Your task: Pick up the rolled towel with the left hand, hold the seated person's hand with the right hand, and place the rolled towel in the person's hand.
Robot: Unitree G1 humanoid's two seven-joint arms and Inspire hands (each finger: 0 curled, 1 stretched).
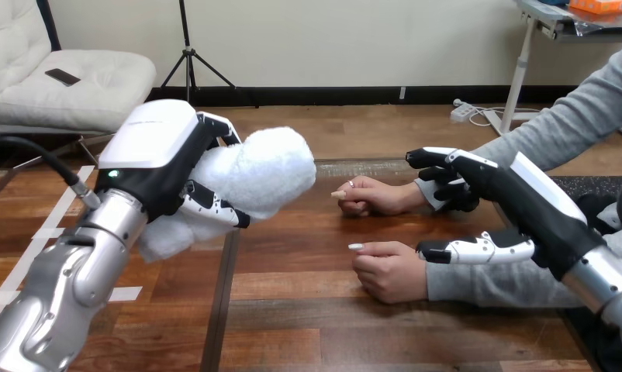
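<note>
The left arm (67, 287) is reaching in from the bottom left, closest to view. Its left hand (157, 151) is gripping the towel (261, 170), with fingers wrapping under the white roll. The roll is hanging in the air above the table (292, 325), well apart from the person.

Further right, the person's two hands are resting on the wood, the far hand (374, 198) just beyond the near hand (389, 271). Both are loosely curled, with no palm facing up.

At the right, the right hand (537, 198) is hovering at the far wrist. It is spread wide, its thumb (478, 248) lying well below the fingers, and as far as I can judge it is clasping nothing.

To do this step well, the right hand probably needs to be closing gently round the far hand or wrist and easing that palm upward. Only then should the towel be travelling across, low and slow, with its free end leading into the opened palm.
</note>
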